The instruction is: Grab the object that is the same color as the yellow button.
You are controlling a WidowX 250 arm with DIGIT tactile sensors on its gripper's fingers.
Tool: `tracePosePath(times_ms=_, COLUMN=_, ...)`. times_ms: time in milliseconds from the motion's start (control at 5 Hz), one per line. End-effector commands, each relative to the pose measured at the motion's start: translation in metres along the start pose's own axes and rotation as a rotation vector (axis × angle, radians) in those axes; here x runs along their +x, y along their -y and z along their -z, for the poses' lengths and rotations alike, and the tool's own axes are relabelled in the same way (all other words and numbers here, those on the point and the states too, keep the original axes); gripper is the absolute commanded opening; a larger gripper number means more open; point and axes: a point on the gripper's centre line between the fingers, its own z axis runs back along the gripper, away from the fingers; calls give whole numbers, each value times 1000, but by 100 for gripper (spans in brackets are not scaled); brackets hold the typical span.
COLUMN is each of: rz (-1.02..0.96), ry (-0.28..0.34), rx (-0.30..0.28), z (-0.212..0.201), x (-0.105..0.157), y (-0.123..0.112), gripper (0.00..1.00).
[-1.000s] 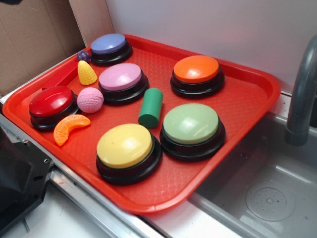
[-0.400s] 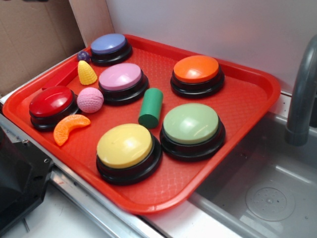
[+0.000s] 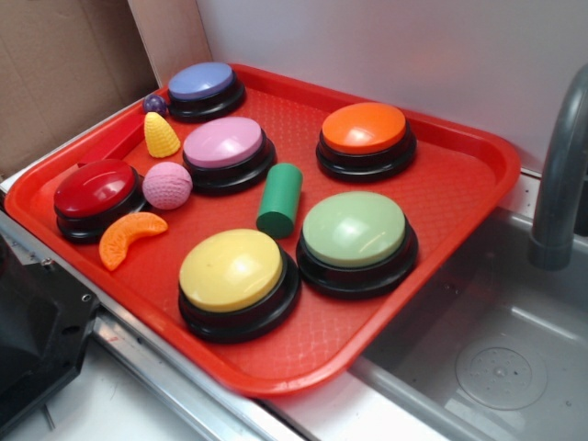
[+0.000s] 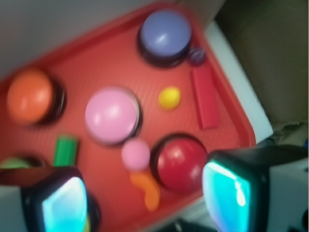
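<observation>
Yellow corn cob (image 4: 169,97) beyond parted jaws.

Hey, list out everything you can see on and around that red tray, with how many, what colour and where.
tray: 1, red, on the counter beside the sink
yellow button: 1, pale yellow on black base, tray's near edge
green button: 1, light green, right of the yellow one
orange button: 1, orange, far right
pink button: 1, pink, centre
purple button: 1, blue-purple, far corner
red button: 1, red, left edge
corn cob: 1, yellow, left of the pink button
ball: 1, pink, beside the red button
orange segment: 1, orange, near left
cylinder: 1, green, lying centre
small ball: 1, dark purple, by the purple button
block: 1, red, along the tray's left rim
sink: 1, grey, right
faucet: 1, grey, right
gripper: 1, open, above the tray's left side
</observation>
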Motion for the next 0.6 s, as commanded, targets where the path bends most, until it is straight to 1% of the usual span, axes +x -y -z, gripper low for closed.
tracePosePath(times_ms=0, rz=-253, ry=54, rx=71, z=53, x=37, y=-32, gripper=100)
tracePosePath(times_ms=200, rz=-315, ry=36, rx=139, z=83, x=42, y=-37, gripper=100)
tracePosePath(times_ms=400, rz=-365, ry=-1, rx=144, z=111, x=41, y=-40, gripper=100)
